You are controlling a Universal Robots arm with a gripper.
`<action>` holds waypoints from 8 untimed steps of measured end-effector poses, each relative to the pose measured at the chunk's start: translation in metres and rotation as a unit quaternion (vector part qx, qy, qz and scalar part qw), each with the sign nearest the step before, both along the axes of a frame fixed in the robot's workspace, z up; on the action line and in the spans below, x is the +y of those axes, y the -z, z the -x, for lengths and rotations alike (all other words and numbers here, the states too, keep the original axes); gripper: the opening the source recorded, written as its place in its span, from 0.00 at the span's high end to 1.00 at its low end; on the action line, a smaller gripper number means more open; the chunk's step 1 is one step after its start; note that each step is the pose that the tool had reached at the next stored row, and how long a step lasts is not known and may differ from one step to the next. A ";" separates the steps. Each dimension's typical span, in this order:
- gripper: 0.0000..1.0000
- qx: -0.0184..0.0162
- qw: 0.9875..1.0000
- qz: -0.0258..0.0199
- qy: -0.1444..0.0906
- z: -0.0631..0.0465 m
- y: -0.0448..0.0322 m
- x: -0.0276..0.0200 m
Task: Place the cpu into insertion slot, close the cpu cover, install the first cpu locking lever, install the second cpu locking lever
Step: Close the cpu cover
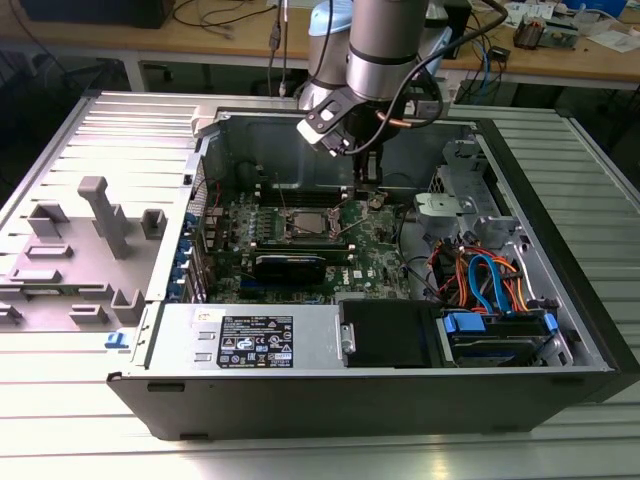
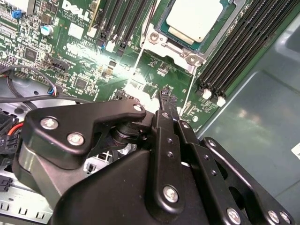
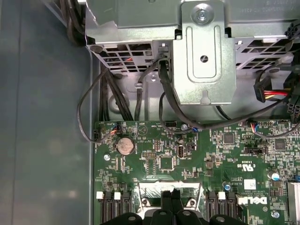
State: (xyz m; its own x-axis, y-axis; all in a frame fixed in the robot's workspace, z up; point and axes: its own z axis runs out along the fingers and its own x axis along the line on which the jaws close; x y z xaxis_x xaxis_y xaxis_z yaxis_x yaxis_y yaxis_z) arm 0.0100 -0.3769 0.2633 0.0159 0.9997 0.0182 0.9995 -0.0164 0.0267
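Pincer (image 2: 165,96) narrow, tips together, low over the board (image 3: 187,159) beside the insertion slot (image 2: 154,38).
cpu (image 2: 194,18) seated in slot; memory slots (image 2: 234,51) flank it; drive cage (image 3: 204,56) and cables (image 1: 490,280) crowd the exterior view's right; open case (image 1: 300,400) on ribbed metal surface (image 1: 590,170).

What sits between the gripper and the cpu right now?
In the second wrist view, from the gripper toward the cpu: a stretch of green board with small components, then the silver socket frame edging the cpu.
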 end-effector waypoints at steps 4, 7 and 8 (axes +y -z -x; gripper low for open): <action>0.89 0.000 1.000 0.000 0.000 -0.004 0.0000 0.0000; 0.89 0.000 1.000 0.000 0.000 -0.006 0.0000 0.0000; 0.89 0.000 1.000 0.000 0.000 -0.008 0.0000 0.0000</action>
State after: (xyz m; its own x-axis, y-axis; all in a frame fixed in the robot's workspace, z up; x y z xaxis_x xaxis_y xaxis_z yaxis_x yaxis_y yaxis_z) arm 0.0177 -0.3770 0.2634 0.0160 0.9997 0.0181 0.9995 -0.0164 0.0266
